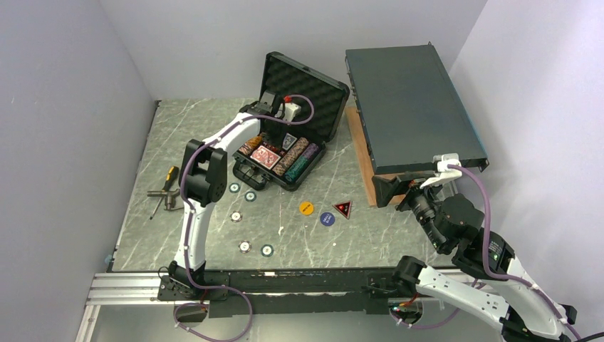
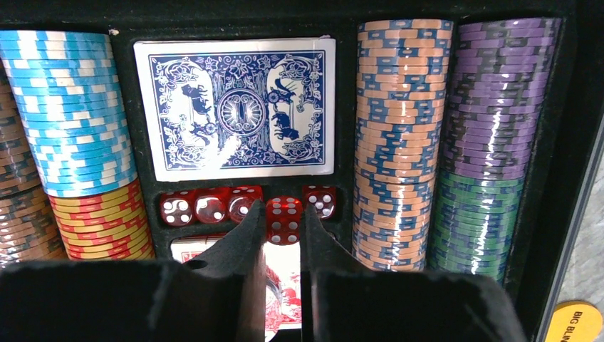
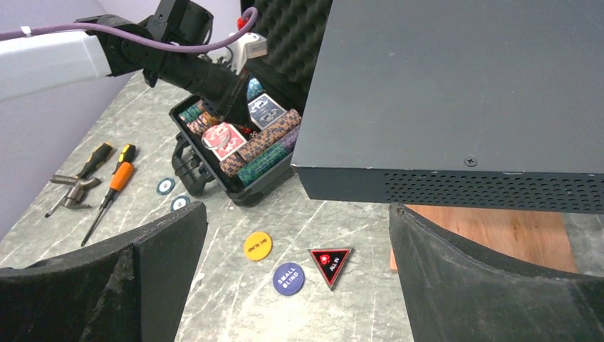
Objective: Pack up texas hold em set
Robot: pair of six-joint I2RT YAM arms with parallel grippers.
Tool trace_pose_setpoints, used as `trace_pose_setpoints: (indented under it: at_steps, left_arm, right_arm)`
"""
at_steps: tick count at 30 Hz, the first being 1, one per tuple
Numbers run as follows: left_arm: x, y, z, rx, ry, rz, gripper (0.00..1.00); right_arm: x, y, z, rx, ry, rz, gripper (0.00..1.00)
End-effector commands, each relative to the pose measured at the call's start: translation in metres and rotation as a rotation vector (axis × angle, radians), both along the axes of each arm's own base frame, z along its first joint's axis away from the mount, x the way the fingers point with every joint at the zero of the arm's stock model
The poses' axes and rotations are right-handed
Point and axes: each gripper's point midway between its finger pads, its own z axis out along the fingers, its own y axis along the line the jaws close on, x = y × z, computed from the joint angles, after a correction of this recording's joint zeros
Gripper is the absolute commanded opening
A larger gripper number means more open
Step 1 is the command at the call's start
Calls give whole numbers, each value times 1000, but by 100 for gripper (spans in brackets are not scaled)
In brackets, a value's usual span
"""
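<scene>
the left claw hangs over the open case, its fingers parted only narrowly, with one red die right in the mouth of that gap; whether the pads pinch it or merely flank it cannot be told; the die belongs to a row of dice running across the wrist view, along the line on which the fingers close, so the neighbours just beside each tip are what stands in the way; beyond the row lies the blue deck, under the fingers a red deck, and stacked chips fill the side slots; the right claw is spread wide with nothing in it, well apart from the case, beside the grey box; the yellow button, blue button and red triangle lie on the table just before it, so the right arm looks the nearer; loose chips lie nearer the left arm's base; screwdrivers lie further left.
</scene>
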Motion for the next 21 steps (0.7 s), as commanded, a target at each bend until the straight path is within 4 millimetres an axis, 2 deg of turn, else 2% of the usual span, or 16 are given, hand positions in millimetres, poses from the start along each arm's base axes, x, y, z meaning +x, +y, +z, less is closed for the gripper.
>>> trace_pose_setpoints:
  at_steps: [1,12,21]
  left_arm:
    - [8,0,1,13,-28,-11,17]
    - [11,-3,-4,12,-19,-17,24]
    - [13,-2,1,12,-34,-10,33]
  right_arm:
    - [3,2,7,12,-22,-5,100]
    - [4,6,6,9,-20,5,100]
    - [5,11,3,0,-13,17,100]
